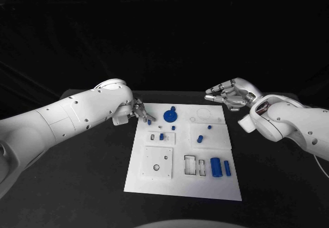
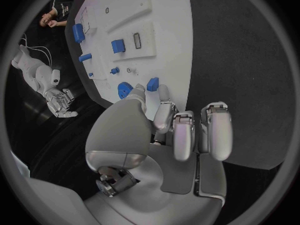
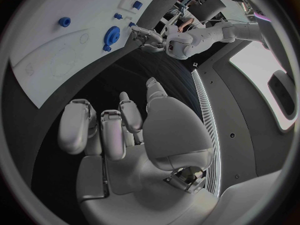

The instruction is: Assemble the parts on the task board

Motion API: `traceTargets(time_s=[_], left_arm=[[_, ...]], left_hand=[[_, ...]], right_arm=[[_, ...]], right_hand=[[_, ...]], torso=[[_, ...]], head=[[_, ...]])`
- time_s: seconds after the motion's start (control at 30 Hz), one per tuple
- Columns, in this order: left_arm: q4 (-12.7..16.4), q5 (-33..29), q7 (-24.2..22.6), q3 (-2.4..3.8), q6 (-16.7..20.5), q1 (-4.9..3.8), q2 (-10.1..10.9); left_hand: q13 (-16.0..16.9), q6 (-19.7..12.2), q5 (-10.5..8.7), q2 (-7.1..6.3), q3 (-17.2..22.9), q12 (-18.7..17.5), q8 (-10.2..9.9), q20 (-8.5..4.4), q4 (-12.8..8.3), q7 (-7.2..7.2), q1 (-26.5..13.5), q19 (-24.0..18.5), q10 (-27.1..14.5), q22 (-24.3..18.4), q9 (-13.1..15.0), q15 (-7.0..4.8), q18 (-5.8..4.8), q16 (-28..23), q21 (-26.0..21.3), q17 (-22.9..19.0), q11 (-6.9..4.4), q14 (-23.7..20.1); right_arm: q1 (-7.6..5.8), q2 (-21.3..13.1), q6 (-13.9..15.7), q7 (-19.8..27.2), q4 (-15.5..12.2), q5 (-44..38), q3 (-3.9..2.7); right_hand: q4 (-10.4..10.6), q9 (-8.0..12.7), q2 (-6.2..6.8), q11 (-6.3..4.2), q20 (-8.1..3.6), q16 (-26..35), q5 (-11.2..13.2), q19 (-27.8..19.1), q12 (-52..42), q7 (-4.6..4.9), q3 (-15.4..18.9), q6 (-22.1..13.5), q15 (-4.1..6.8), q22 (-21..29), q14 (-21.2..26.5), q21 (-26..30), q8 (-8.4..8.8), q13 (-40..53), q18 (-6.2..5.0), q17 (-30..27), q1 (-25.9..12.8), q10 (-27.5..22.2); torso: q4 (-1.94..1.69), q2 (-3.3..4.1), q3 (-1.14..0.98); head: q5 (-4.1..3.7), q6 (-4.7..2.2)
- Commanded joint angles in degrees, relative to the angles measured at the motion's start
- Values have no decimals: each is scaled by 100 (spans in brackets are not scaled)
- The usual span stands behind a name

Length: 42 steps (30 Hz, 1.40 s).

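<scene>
Left hand reaching for a small blue peg at the board's far-left corner.

The left hand (image 1: 139,112) reached for the small blue peg (image 1: 149,122) on the task board (image 1: 181,190), just beside the blue gear (image 1: 170,114). The right hand (image 1: 231,94) hovered empty, fingers loosely curled, off the far-right corner above the tabletop (image 1: 82,190). Judged best: grip the peg upright, centre it over its hole, then press straight down, avoiding the gear.

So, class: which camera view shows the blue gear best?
The head view: the gear lies whole and unblocked near the board's far edge. In the left wrist view the left hand hides part of it. The right wrist view shows it whole but at a slant.
</scene>
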<state>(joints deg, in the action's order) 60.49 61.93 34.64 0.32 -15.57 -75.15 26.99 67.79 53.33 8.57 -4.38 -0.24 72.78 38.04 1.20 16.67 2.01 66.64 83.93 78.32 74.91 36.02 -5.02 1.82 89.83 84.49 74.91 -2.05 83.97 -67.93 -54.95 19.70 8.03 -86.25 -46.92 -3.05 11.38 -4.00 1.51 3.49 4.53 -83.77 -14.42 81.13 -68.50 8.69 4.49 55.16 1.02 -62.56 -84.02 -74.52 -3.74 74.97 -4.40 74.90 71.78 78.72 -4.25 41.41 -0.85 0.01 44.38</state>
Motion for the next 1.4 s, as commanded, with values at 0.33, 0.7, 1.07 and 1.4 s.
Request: traceTargets(time_s=[0.33,0.7,1.07,1.4], left_arm=[[46,-119,-5,2,-87,-3,-10],[10,-164,14,1,-127,-3,-30],[-38,-168,18,0,-202,-3,-58],[-90,-238,-20,-2,-235,-3,-71]], left_hand=[[-7,-24,-6,117,72,-6,48,-46,-52,-28,149,343,21,737,42,-51,-2,17,24,1509,-15,603],[-45,-139,9,317,349,-46,-12,-52,-168,-25,549,328,-17,702,73,-54,7,17,-9,1509,-16,603],[-64,-179,24,364,773,-73,-83,-67,-236,-37,837,325,-47,696,72,-69,10,17,-22,1509,-29,603],[-94,-254,49,87,2306,-124,-167,-86,-378,-18,1062,327,-73,709,109,-76,10,17,-31,1509,-30,603]], right_arm=[[7,10,-81,13,10,-15,0],[7,19,-86,12,11,-15,0],[8,18,-97,10,5,-10,1],[8,13,-108,9,1,0,1]], right_hand=[[-12,-9,-30,1,8,21,7,-47,17,-18,37,6,6,8,-386,20,-33,84,-87,627,-38,-53],[-12,-9,-30,1,8,21,7,-47,17,-18,37,6,6,8,-386,20,-33,84,-87,627,-38,-53],[-12,-9,-30,1,8,21,7,-47,17,-18,37,6,6,8,-386,20,-33,84,-87,627,-38,-53],[-11,-9,-46,1,8,21,9,-46,-1,-17,49,6,6,11,-387,25,-33,92,-87,631,-44,-45]], torso=[[-3,2,-2],[4,5,-1],[1,3,0],[3,-2,-2]], head=[[8,-6],[15,4],[10,26],[15,41]])
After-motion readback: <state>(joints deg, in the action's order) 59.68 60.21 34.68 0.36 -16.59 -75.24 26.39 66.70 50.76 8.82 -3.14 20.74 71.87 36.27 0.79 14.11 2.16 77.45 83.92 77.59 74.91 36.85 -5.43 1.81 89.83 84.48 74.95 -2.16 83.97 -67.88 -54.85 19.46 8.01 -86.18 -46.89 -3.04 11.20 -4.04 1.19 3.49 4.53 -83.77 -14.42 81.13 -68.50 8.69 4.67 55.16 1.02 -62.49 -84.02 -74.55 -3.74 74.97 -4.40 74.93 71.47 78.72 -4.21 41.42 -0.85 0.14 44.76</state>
